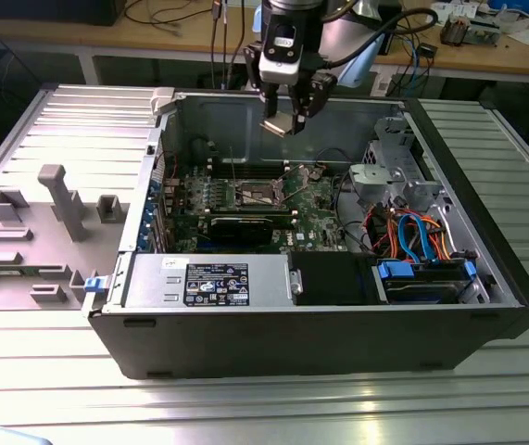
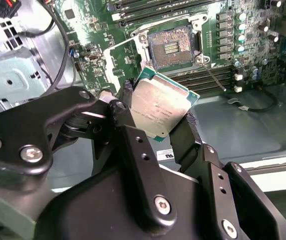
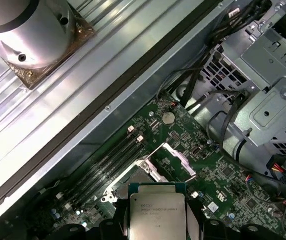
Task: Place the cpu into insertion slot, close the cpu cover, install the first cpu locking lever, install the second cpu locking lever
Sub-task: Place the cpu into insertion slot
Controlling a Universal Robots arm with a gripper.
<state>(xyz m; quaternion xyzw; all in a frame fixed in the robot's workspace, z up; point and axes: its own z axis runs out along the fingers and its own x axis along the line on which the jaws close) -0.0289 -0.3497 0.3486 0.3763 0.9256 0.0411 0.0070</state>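
Note:
My gripper (image 1: 284,113) hangs above the open computer case, shut on the cpu (image 1: 283,125), a flat silvery-grey square held by its edges. In both wrist views the cpu (image 2: 160,107) (image 3: 157,212) sits between the two black fingers (image 2: 128,131). The insertion slot (image 1: 258,195) (image 2: 172,46) lies uncovered on the green motherboard, below the chip and apart from it, its dark centre showing. The cpu cover (image 3: 174,161) (image 1: 303,174) stands swung up beside the socket. A thin wire locking lever (image 2: 214,76) sticks out next to the slot.
The grey case wall (image 1: 245,111) rises behind the gripper. A long black card (image 1: 245,225) and memory slots (image 2: 148,12) flank the socket. A silver power supply (image 1: 213,278), a drive cage (image 1: 398,176) and coloured cables (image 1: 412,232) lie around the board. A grey fixture plate (image 1: 42,222) sits outside.

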